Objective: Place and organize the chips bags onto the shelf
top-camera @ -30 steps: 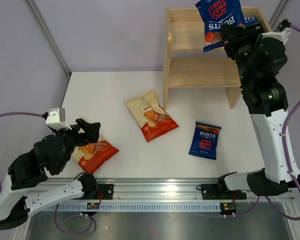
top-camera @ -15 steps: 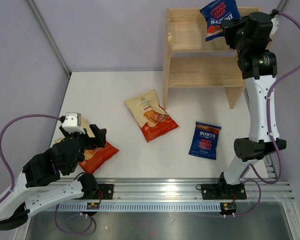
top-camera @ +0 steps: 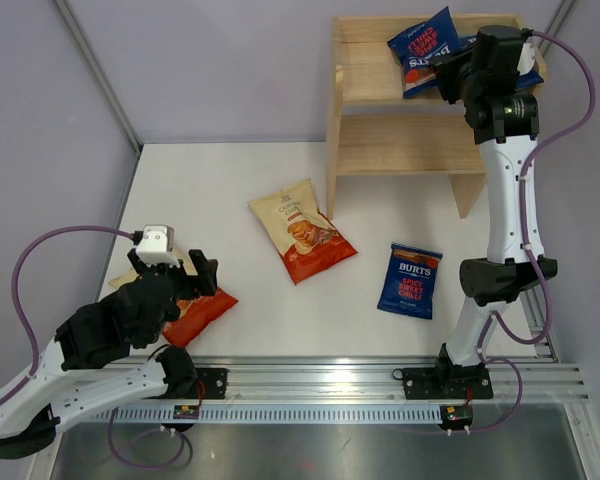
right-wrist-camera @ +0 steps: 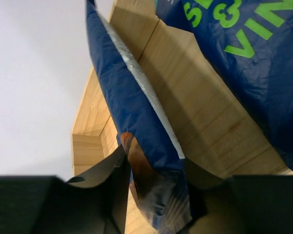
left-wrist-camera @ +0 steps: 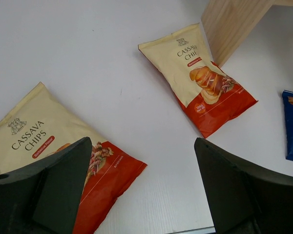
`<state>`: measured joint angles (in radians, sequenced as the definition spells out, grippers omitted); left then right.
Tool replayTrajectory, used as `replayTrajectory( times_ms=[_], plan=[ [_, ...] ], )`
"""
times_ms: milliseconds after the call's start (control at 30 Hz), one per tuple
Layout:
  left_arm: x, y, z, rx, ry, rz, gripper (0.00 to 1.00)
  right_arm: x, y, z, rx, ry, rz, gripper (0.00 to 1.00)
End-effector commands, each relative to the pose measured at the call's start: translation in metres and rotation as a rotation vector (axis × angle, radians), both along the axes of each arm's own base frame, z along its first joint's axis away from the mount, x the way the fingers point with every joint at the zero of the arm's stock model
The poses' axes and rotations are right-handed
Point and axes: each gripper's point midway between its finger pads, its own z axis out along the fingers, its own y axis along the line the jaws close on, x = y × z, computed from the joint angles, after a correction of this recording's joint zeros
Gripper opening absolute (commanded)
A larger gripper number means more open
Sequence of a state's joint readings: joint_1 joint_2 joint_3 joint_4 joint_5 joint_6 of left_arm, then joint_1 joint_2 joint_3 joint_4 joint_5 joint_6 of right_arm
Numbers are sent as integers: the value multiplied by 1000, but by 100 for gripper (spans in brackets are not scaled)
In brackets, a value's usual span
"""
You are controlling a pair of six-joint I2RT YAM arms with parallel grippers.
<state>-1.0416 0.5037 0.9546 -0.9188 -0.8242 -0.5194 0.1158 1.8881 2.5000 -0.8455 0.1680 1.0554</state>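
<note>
The shelf (top-camera: pixel 405 145) is bare pale wood, matt, with visible grain. The cream bags (left-wrist-camera: pixel 198 73) are glossy film, slightly creased. The blue bag (right-wrist-camera: pixel 132 112) has a silvery seam. The surface (top-camera: pixel 210 190) is white, smooth and matt. The left hand (left-wrist-camera: pixel 141 146) and the right hand (right-wrist-camera: pixel 154 168) look like black matt plastic.

We see a robotics lab cell: plain lilac partition walls (top-camera: pixel 230 70) enclose a white desk (top-camera: pixel 230 180), with an aluminium rail (top-camera: pixel 320 378) and purple cables (top-camera: pixel 75 229) at its near edge.
</note>
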Motion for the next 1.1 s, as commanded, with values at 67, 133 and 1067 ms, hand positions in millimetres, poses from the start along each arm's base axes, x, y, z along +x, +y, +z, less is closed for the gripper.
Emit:
replayTrajectory(
  times_ms=[67, 133, 1067],
  plan=[
    [4, 0, 7, -2, -28, 11, 88, -15, -12, 20, 7, -29, -41, 45],
    [4, 0, 6, -1, -27, 11, 87, -17, -14, 18, 1, -16, -50, 52],
    [5, -4, -5, 43, 2, 7, 80, -44, -35, 18, 31, -6, -87, 28]
  ],
)
